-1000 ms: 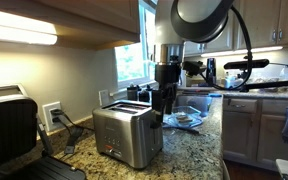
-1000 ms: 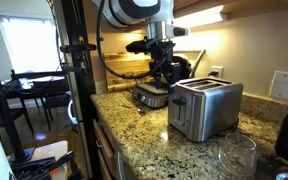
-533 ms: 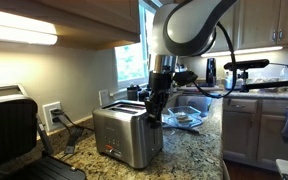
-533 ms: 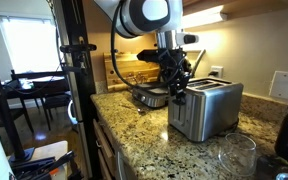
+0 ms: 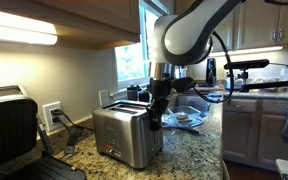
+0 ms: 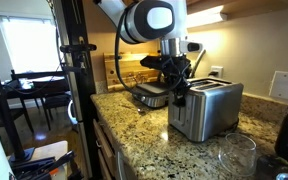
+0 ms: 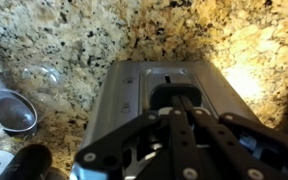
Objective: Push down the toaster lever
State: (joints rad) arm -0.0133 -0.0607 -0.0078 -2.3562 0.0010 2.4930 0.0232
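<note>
Poised with fingers [image 7: 180, 128] pressed together, right beside the narrow end of the toaster [image 7: 132, 90]; beyond and beside them, speckled granite counter [image 7: 64, 35].

No legible text, labels or nos. anywhere in these views, except a white printed label at the bottom left of the wrist view.

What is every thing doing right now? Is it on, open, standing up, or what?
Toaster, standing upright on the counter.
Lever, right at the gripper's tips; up or down is hard to tell.
Gripper, at the toaster's end; shut.
Cabinet light, on.
Glass bowl, upright, looks empty.
</note>
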